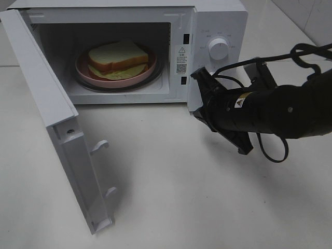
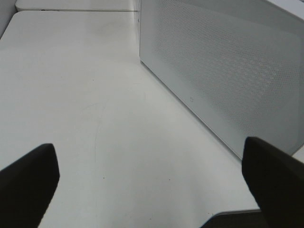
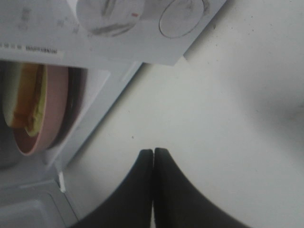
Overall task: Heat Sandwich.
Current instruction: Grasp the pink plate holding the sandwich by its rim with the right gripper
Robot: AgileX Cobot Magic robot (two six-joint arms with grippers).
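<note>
The sandwich [image 1: 118, 58] lies on a round pink plate [image 1: 83, 70] inside the white microwave [image 1: 218, 21], whose door [image 1: 46, 104] stands swung wide to the left. My right gripper [image 1: 197, 110] is shut and empty. It hovers low in front of the microwave's control panel, just right of the cavity opening. In the right wrist view the shut fingertips [image 3: 153, 154] point at the table, with the sandwich [image 3: 23, 99] and plate [image 3: 54, 109] off to one side. My left gripper [image 2: 152, 190] is open and empty beside the microwave's perforated open door [image 2: 228, 71]; it is outside the exterior high view.
A round dial [image 1: 218, 49] sits on the control panel, above my right arm. The open door reaches far out over the white table [image 1: 171, 176] on the left. Black cables [image 1: 306, 54] loop over the right arm.
</note>
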